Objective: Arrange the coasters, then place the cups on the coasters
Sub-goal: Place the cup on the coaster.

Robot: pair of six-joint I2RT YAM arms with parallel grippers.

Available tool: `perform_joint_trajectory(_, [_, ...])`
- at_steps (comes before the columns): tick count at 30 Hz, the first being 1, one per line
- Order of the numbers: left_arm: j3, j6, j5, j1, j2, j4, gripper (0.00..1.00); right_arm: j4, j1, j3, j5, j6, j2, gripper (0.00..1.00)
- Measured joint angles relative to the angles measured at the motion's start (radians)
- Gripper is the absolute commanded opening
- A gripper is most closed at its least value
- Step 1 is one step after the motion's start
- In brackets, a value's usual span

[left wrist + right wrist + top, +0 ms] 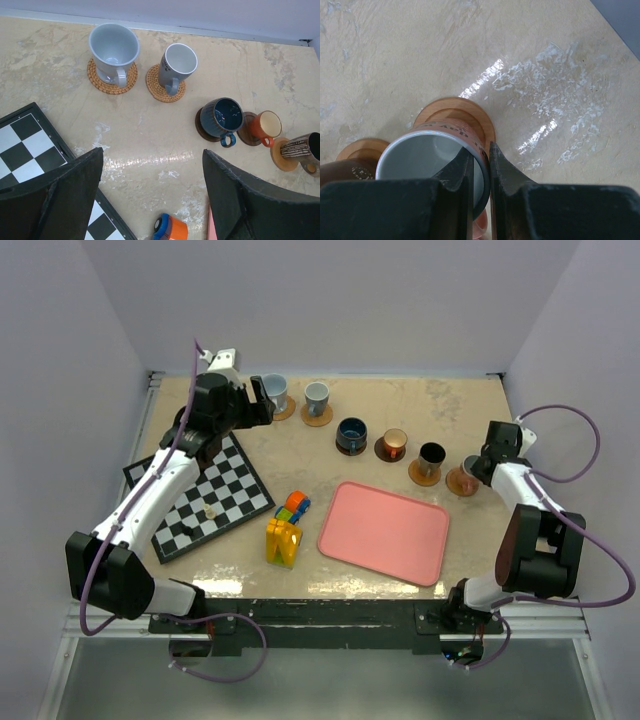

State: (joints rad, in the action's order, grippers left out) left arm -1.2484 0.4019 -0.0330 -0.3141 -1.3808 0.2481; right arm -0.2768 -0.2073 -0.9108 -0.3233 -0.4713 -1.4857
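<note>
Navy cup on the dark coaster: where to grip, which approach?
I'd pinch the navy cup by its rim, from straight above, one claw finger inside and one outside. It stands upright with an open mouth. Take the rim on the chessboard side: the orange-tan cup crowds the other side, and the small handle points to the near edge.

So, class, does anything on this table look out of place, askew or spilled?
Nothing stands out: the cups stand upright on coasters, nothing spilled. The right gripper is shut on the rim of the end cup.
</note>
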Motion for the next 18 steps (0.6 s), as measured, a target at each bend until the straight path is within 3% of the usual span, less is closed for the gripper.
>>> perform_joint_trajectory(18, [0.003,0.007,0.008,0.005,0.000,-0.001,0.85,-0.010,0.030,0.000,-0.035,-0.001,0.000,0.00])
